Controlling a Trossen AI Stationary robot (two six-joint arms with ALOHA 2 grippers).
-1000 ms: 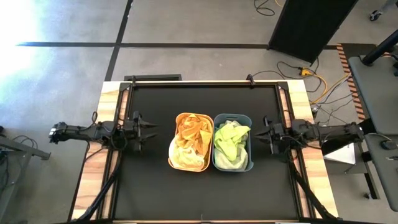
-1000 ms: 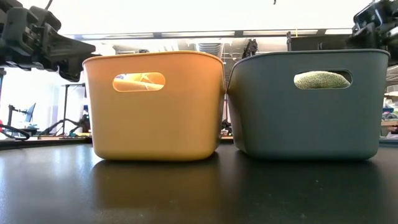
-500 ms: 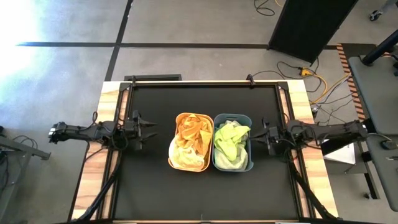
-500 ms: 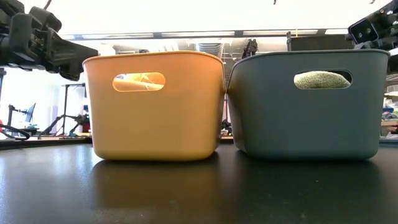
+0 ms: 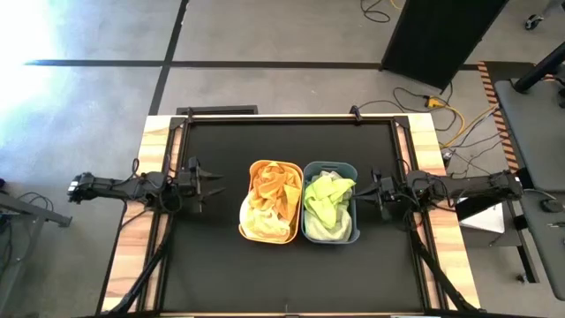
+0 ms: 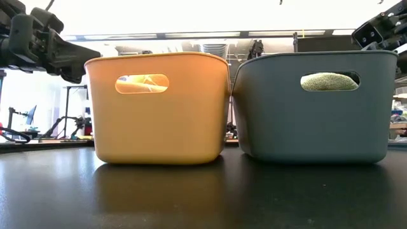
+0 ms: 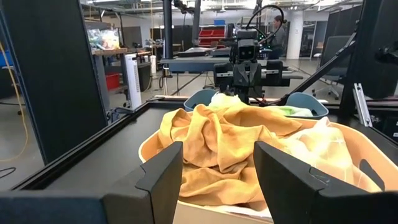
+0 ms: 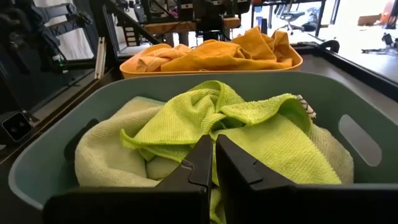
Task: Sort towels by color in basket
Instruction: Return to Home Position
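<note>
Low view, from the table's edge: I see the black tabletop (image 6: pixel 203 197) across the bottom of the frame. On it stand two plastic tubs, side by side and touching. The orange plastic tub (image 6: pixel 159 127) is at centre left and the grey-blue plastic tub (image 6: pixel 318 127) at centre right. A pale green terry towel (image 6: pixel 329 81) shows through the grey-blue tub's handle slot.

From above, the left gripper (image 5: pixel 214 183) hovers at centre left of the frame, just beside the orange tub. Its jaws are spread wide and hold nothing. The right gripper (image 5: pixel 371 189) hovers at centre right, just beside the grey-blue tub, with its jaws pressed together and empty.

Inside the orange tub, a crumpled mustard-orange cloth towel (image 7: pixel 230 137) is heaped beside a pale yellow towel (image 7: pixel 323 146). In the grey-blue tub, a lime green microfibre towel (image 8: pixel 249 124) lies on top of the pale green one.
</note>
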